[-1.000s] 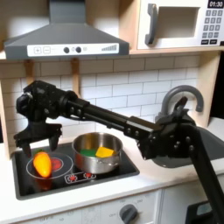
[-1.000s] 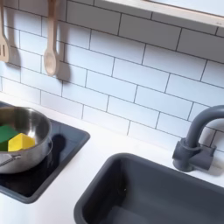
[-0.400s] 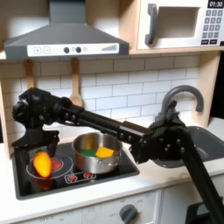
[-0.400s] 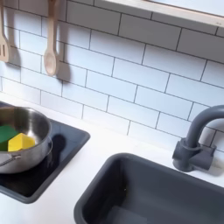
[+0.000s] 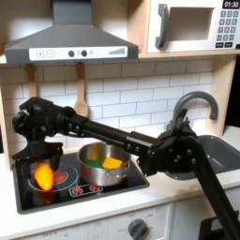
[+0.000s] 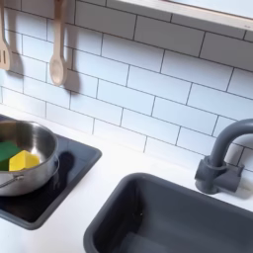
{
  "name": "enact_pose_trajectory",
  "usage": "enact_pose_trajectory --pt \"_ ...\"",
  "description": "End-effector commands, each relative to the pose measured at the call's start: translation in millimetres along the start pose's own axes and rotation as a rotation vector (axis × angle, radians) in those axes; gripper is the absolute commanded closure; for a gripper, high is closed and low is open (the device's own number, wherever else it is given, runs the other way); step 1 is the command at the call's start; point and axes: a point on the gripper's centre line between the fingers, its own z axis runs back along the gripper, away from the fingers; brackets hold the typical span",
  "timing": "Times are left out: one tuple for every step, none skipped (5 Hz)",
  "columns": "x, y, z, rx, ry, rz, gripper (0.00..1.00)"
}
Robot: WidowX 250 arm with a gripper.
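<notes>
a: gripper low over the stove, at the first exterior view's left. its fingers straddle an orange-yellow fruit that lies on the front left burner.

b: is the fruit held?

a: no. the fingers stand wide apart on either side of the fruit's top. the fruit looks to rest on the burner, not lifted.

b: what is around it?

a: just to the right in the first exterior view, a steel pot sits on the stove with a green piece and a yellow piece inside. in the second exterior view the pot is at the left edge, with a sink and dark tap at the right and a slotted wooden spatula and a wooden spoon hanging on the tiled wall.

b: how would a good grasp go from here?

a: my judgement: keep the fingers centred across the fruit's narrow width, low enough to meet its widest part, and close evenly. the fruit looks rounded and smooth, so an off-centre pinch could squirt it sideways toward the pot rim. a straight vertical lift would keep the arm away from the pot.
</notes>
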Motion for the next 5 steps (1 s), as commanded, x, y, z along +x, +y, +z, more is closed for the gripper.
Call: enact_pose_trajectory --pt "-3.4 -3.7 -11.7 -0.019 0.011 -0.010 0.00" --pt "-3.1 -7.4 -14.8 -0.023 0.018 -0.023 0.00" --pt "-0.9 -8.6 -11.5 -0.037 0.000 -0.024 1.00" --pt "0.9 -11.6 -5.6 -0.036 -0.016 -0.030 1.00" --pt "2.9 -13.8 11.6 -0.051 -0.075 -0.006 1.00"
